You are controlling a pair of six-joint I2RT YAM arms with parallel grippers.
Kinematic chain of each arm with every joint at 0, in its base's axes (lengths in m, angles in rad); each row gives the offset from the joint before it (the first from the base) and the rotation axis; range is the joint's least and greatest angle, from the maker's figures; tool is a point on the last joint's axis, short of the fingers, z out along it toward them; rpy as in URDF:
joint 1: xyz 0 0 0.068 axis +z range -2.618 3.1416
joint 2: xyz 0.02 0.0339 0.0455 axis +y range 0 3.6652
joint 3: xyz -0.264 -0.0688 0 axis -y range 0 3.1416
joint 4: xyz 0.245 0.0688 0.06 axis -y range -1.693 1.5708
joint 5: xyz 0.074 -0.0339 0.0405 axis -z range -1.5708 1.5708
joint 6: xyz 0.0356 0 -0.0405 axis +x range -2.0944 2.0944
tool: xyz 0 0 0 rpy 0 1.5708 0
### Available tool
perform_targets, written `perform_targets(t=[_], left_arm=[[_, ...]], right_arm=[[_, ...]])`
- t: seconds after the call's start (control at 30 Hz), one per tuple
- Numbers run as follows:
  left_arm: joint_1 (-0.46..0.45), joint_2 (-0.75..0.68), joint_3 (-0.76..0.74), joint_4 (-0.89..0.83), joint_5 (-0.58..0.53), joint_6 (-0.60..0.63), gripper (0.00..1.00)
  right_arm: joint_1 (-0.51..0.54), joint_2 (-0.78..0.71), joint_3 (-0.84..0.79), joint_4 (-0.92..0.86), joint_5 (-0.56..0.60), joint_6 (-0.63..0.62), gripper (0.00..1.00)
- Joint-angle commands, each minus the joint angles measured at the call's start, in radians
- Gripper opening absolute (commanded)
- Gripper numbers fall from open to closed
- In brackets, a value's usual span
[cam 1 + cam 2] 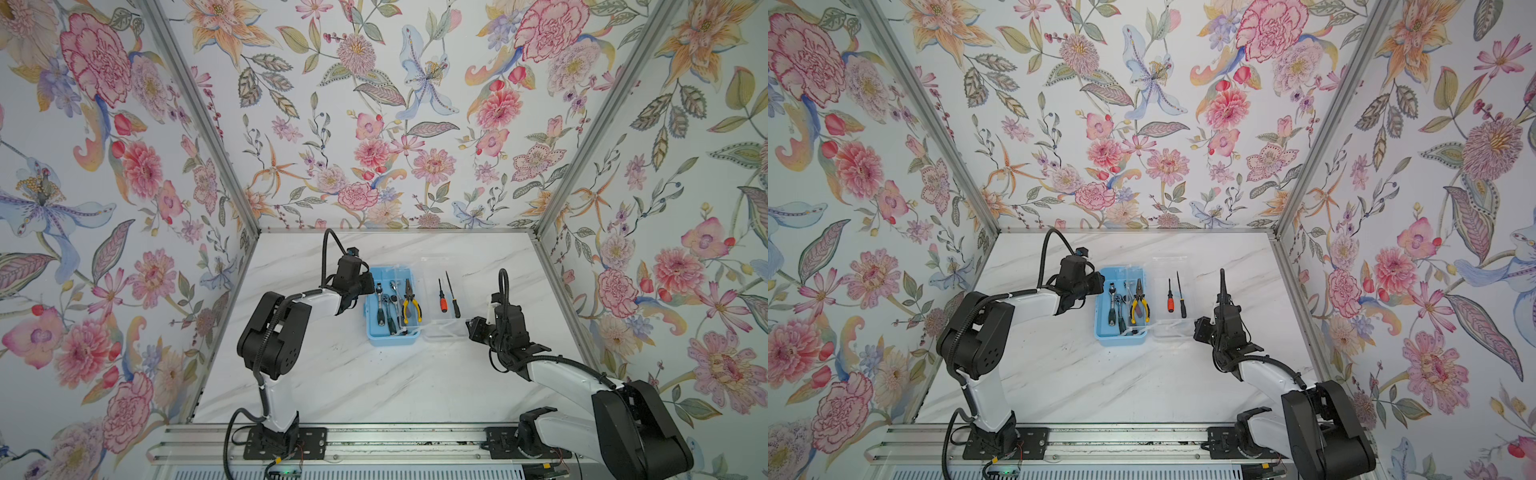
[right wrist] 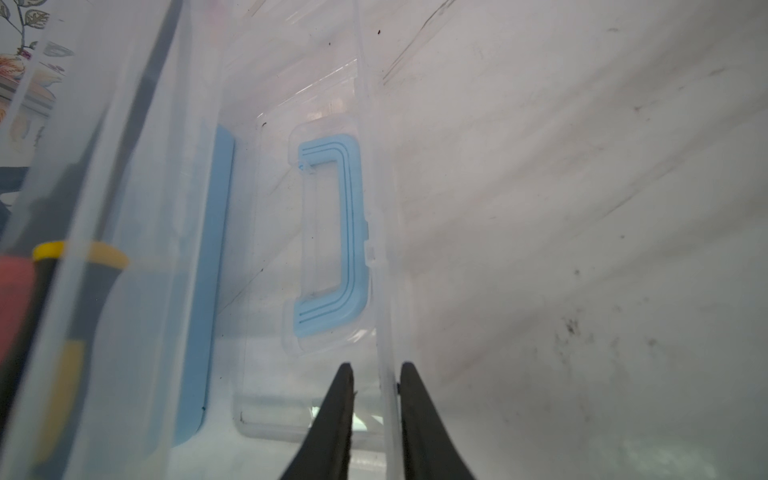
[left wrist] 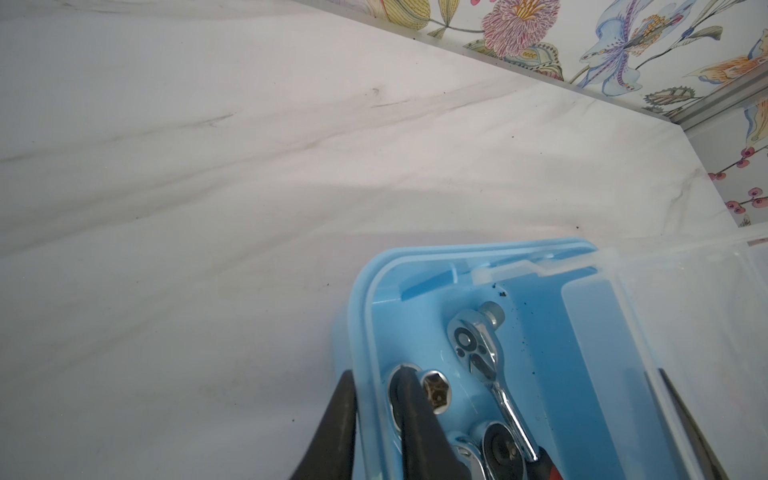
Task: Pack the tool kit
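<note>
Ratchets point(image 1: 381, 306) and pliers point(image 1: 411, 303) sit in your tool kit point(image 1: 390, 340). Orange screwdriver point(image 1: 443, 301) and black screwdriver point(image 1: 454, 297) remain outside at its 3 o'clock, lid point(image 1: 440, 329) open. Left gripper point(image 3: 376, 376) straddles the kit's wall. Right gripper point(image 2: 377, 365) straddles the lid rim, grip not determinable.

I read light-blue box point(image 1: 390, 341) at left claw point(image 3: 372, 370); clear lid point(image 2: 386, 291), blue handle point(image 2: 353, 232) at right claw point(image 2: 376, 365); between claws yellow pliers point(image 1: 411, 305), orange screwdriver point(image 1: 443, 305), black screwdriver point(image 1: 455, 305); grey-veined white table point(image 1: 374, 386).

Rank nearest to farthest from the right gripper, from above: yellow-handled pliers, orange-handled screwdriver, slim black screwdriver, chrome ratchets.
From the right gripper in a top view:
1. slim black screwdriver, rightmost.
2. orange-handled screwdriver, beside it.
3. yellow-handled pliers, in the light-blue plastic box.
4. chrome ratchets, box's left.
</note>
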Motion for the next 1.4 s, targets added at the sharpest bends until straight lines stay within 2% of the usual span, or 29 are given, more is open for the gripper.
perform_targets(t=[0.0, 0.2, 0.3, 0.5, 0.73, 1.1, 1.37], left_arm=[[-0.013, 0.011, -0.008, 0.043, 0.084, 0.014, 0.22], [-0.012, 0.005, -0.021, 0.054, 0.085, 0.011, 0.20], [-0.012, -0.002, -0.031, 0.065, 0.087, 0.002, 0.18], [-0.013, -0.018, -0.039, 0.079, 0.096, -0.013, 0.15], [-0.025, -0.038, -0.044, 0.088, 0.117, -0.047, 0.15], [-0.046, -0.069, -0.098, 0.151, 0.136, -0.092, 0.14], [-0.049, -0.081, -0.113, 0.171, 0.135, -0.106, 0.13]], right_arm=[[-0.004, 0.047, 0.019, 0.074, -0.024, 0.010, 0.21], [-0.005, 0.085, 0.020, 0.092, -0.021, 0.023, 0.14], [-0.004, 0.071, 0.028, 0.077, -0.017, 0.027, 0.01], [-0.002, 0.006, 0.102, -0.016, 0.009, 0.011, 0.00], [0.072, -0.038, 0.298, -0.206, 0.147, -0.087, 0.00], [0.370, 0.007, 0.539, -0.332, 0.391, -0.226, 0.00], [0.639, 0.182, 0.725, -0.405, 0.604, -0.323, 0.00]])
